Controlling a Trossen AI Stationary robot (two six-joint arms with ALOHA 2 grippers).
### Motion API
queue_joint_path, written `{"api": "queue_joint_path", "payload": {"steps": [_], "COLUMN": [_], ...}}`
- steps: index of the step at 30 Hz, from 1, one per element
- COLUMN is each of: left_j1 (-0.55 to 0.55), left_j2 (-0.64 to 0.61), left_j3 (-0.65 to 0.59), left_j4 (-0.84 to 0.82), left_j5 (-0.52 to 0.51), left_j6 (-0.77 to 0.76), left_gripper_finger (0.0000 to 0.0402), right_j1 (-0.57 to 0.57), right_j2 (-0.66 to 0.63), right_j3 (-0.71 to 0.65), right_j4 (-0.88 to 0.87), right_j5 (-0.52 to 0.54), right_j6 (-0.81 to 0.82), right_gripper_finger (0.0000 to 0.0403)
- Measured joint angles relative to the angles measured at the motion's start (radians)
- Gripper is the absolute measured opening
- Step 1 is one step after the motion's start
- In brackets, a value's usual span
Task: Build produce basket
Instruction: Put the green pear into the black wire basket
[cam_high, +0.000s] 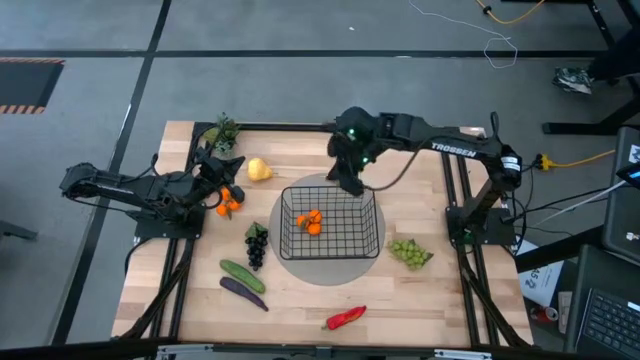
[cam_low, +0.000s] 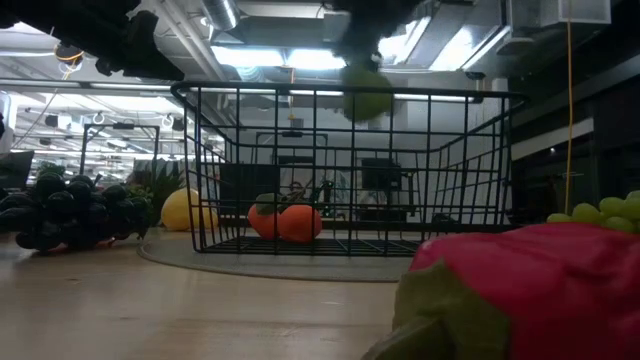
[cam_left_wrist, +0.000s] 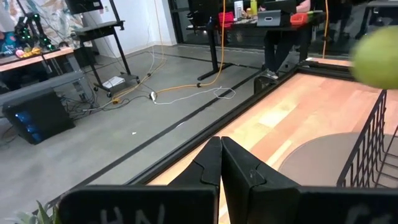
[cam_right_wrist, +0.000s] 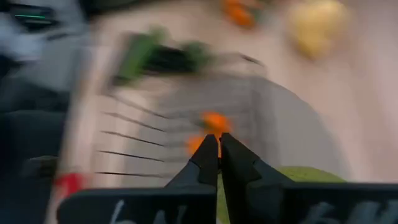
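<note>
The left pincer (cam_high: 222, 192) waits near the table's (cam_high: 450, 320) left edge, its fingers pressed together on nothing. The loose oranges (cam_high: 231, 204) lie just beside it. The potted plant (cam_high: 224, 130) stands at the back-left corner, with the pear (cam_high: 259, 170) a little in from it.

Toward the front left lie the dark grapes (cam_high: 257, 245), the cucumber (cam_high: 243, 275) and the eggplant (cam_high: 243, 292).

The basket (cam_high: 372, 245) sits on a round grey mat (cam_high: 330, 275) mid-table, with the packed oranges (cam_high: 312, 222) already on its floor.

The right pincer (cam_high: 350, 172) hangs over the basket's back rim. Its fingers are drawn narrow, and a green fruit (cam_low: 367, 95) hangs directly under them at rim height, seemingly held.

The red pepper (cam_high: 346, 317) lies by the front edge and the green grapes (cam_high: 410, 252) sit right of the basket.

These toys look light, hard and smooth, so the round ones may roll or slip. They are best pinched across the middle. The grape bunches are knobbly and should be taken across the cluster. The long cucumber, eggplant and pepper are best taken crosswise at mid-length. The stiff mesh should hold a short drop.
</note>
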Motion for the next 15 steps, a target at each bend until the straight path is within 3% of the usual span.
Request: {"api": "queue_joint_path", "payload": {"steps": [4, 11, 15], "left_j1": [0.0, 0.0, 0.0], "left_j2": [0.0, 0.0, 0.0], "left_j3": [0.0, 0.0, 0.0], "left_j4": [0.0, 0.001, 0.001], "left_j5": [0.0, 0.0, 0.0], "left_j6": [0.0, -0.002, -0.002], "left_gripper_finger": [0.0, 0.0, 0.0], "right_j1": [0.057, 0.136, 0.167], "right_j2": [0.0, 0.0, 0.0], "right_j3": [0.0, -0.005, -0.005], "right_j4": [0.06, 0.062, 0.06], "right_j5": [-0.092, -0.09, -0.036], "right_j6": [-0.005, -0.005, 0.024], "right_gripper_finger": [0.0, 0.0004, 0.0023]}}
